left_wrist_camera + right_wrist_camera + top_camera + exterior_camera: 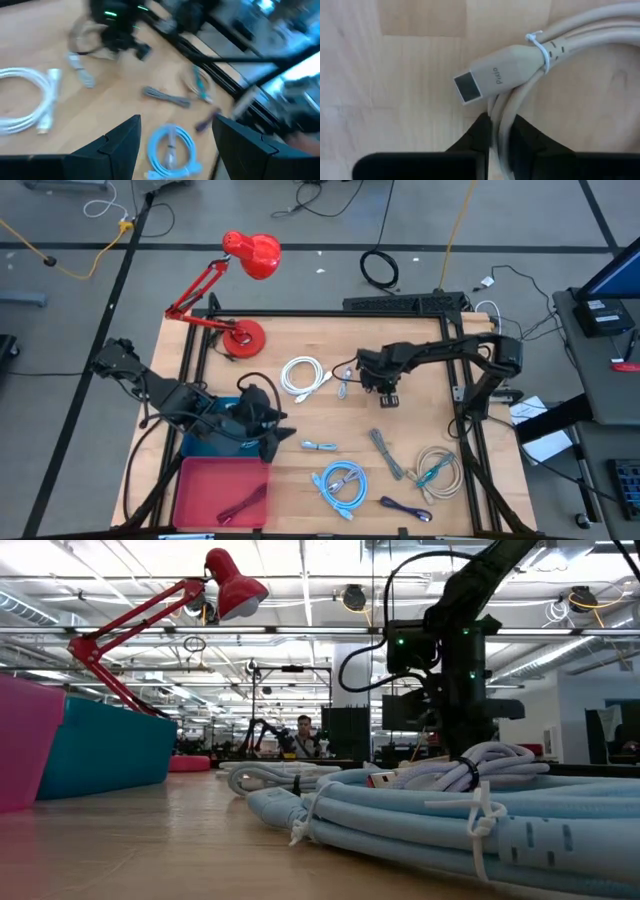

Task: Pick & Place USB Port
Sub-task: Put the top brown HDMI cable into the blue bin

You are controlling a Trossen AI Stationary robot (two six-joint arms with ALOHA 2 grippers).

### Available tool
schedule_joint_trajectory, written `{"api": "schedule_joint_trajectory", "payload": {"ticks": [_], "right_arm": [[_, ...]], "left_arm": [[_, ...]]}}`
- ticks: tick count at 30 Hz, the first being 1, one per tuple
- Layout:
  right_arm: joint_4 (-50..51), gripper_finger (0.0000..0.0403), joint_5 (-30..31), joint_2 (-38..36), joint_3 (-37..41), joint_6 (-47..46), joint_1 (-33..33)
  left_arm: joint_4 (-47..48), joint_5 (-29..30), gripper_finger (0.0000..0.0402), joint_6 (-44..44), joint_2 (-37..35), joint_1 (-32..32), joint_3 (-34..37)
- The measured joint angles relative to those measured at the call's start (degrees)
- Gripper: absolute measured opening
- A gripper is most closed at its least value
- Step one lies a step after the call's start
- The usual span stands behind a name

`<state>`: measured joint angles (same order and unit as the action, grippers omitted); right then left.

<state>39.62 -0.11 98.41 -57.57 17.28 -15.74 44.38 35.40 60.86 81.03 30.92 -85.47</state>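
Note:
A beige USB cable (pixel 495 75), coiled and held by a white zip tie, lies on the wooden table; in the high view it is the pale cable (pixel 345 383) near the table's middle. My right gripper (pixel 501 135) is at this coil (pixel 385 392) and is shut on its strands. My left gripper (pixel 272 435) hovers open over the blue bin (pixel 215 435) at the left; its spread fingers (pixel 125 145) touch nothing. A red bin (pixel 200 480) sits by the near edge with a dark cable (pixel 240 505) in it. My right gripper pinches a few strands of the beige cable's loop (pixel 502 117) between its two fingers, just behind the plug (pixel 470 87). The fingers lie across the strands. The table shows close behind the coil; whether it is lifted, I cannot tell.
More cables lie on the table: a white coil (pixel 303 375), a light blue coil (pixel 340 482), a grey one (pixel 387 452), a beige-and-teal coil (pixel 437 472), a purple one (pixel 405 508). A red desk lamp (pixel 245 255) stands at the far left on its base (pixel 243 337).

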Motion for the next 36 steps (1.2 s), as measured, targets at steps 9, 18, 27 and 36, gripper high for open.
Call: {"api": "schedule_joint_trajectory", "payload": {"ticks": [9, 18, 27, 36], "right_arm": [[0.15, 0.003, 0.6, -16.28, -2.62, -17.52, 7.21], [-5.2, 0.003, 6.78, -29.33, -3.55, -34.82, 17.32], [-8.4, 0.003, 10.86, -29.52, -3.55, -42.35, 25.95], [-14.85, 0.003, 10.25, -25.38, -4.66, -47.16, 30.73]], "left_arm": [[18.01, 11.75, 0.0212, 24.85, 0.0, -0.14, 0.02], [15.08, 3.1, 0.0133, 35.67, -2.98, -4.91, 14.34], [-81.1, -9.03, 0.0129, 32.72, -4.01, -13.38, 55.9], [-75.13, -30.42, 0.0181, 27.45, 0.63, -24.34, 45.29]]}}
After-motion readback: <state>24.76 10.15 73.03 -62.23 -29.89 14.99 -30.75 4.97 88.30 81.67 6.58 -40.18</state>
